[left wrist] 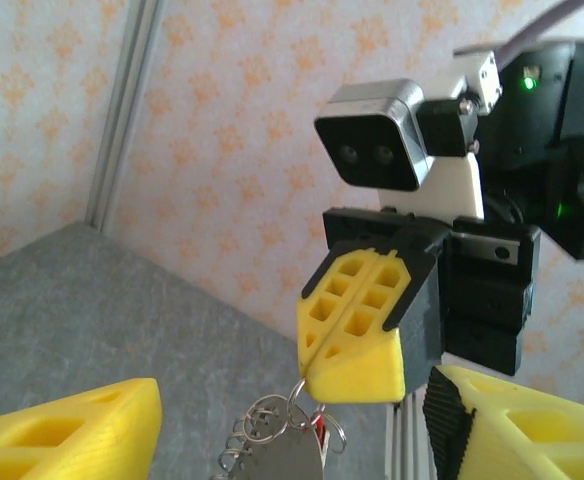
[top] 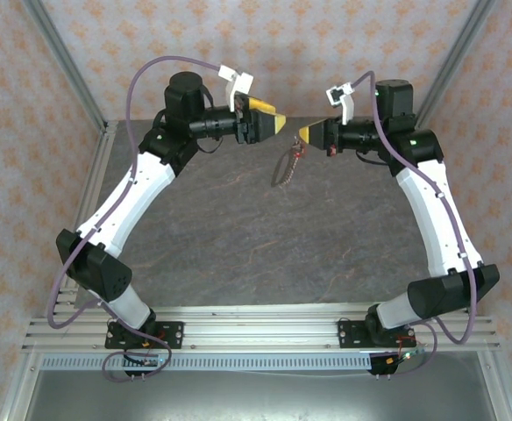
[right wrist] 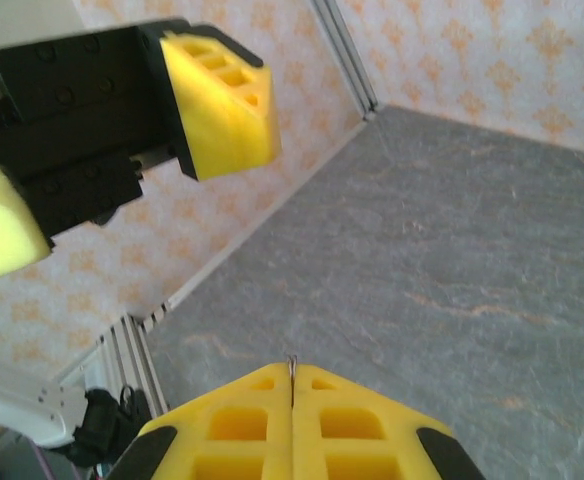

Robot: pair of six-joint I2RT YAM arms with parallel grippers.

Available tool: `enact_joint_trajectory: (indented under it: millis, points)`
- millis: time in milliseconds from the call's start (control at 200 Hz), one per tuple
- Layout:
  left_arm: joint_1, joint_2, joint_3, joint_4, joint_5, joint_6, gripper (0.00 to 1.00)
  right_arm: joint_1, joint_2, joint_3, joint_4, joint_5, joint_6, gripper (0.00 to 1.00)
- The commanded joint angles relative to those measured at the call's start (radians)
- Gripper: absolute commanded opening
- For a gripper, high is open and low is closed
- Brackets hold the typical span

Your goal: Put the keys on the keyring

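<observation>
Metal, light and likely slippery, the keyring (top: 284,167) hung pinched by its stiff loop in the right gripper (top: 302,134); the left gripper (top: 280,123) gaped.

The left pincer (top: 280,120) and right pincer (top: 303,134) have bright yellow fingers on black bodies. The arms (top: 133,189) are white and black, with purple cables (top: 138,83). The bench (top: 238,237) is grey, marbled with brownish veins. The walls (top: 326,44) are pale pink with an orange floral print. The keyring (top: 286,167) is grey-brown with a little red.
</observation>
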Motion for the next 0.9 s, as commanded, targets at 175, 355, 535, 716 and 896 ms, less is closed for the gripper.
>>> enact_joint_trajectory:
  millis: [175, 355, 535, 716, 896]
  points:
    - [0.006, 0.102, 0.108, -0.253, 0.114, 0.181, 0.72, 0.0, 0.021, 0.011, -0.144, -0.02, -0.138, 0.0]
    - [0.007, 0.163, 0.195, -0.404, 0.167, 0.284, 0.64, 0.005, 0.05, 0.052, -0.198, -0.014, -0.174, 0.0]
    - [0.016, 0.2, 0.245, -0.461, 0.223, 0.329, 0.6, 0.022, 0.096, 0.116, -0.284, 0.03, -0.226, 0.0]
    - [0.03, 0.259, 0.329, -0.554, 0.283, 0.386, 0.52, 0.028, 0.107, 0.125, -0.298, 0.048, -0.236, 0.0]
    - [0.031, 0.328, 0.387, -0.605, 0.319, 0.419, 0.47, 0.027, 0.117, 0.149, -0.305, 0.042, -0.24, 0.0]
